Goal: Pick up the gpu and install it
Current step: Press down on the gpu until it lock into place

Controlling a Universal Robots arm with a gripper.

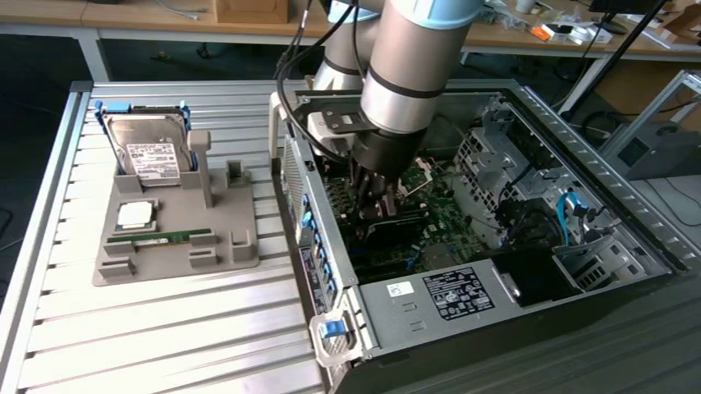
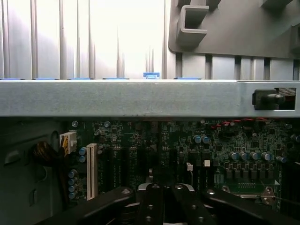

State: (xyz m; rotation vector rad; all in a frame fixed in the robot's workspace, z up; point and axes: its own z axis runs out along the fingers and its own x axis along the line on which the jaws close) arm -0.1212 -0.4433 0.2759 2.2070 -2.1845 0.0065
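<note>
Inside the open dark metal PC case (image 1: 613, 213), the black gripper (image 1: 378, 197), fingers clenched, presses the thin dark gpu card (image 1: 392, 223) edge-down against the green motherboard (image 2: 197, 145), w/ grey parts tray (image 1: 176, 238) alongside on the slatted counter (image 1: 164, 328).

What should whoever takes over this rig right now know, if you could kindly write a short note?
Pincer: shut, down inside the open computer case, just above the motherboard.
Gpu: the dark card right under the pincer's tips, inside the case; I cannot tell whether it is gripped.
Done: the gpu is off the grey fixture and in the case. The hard drive, processor and memory stick sit on the fixture.
Left: seating in the slot is not confirmed; the pincer hides it.
</note>
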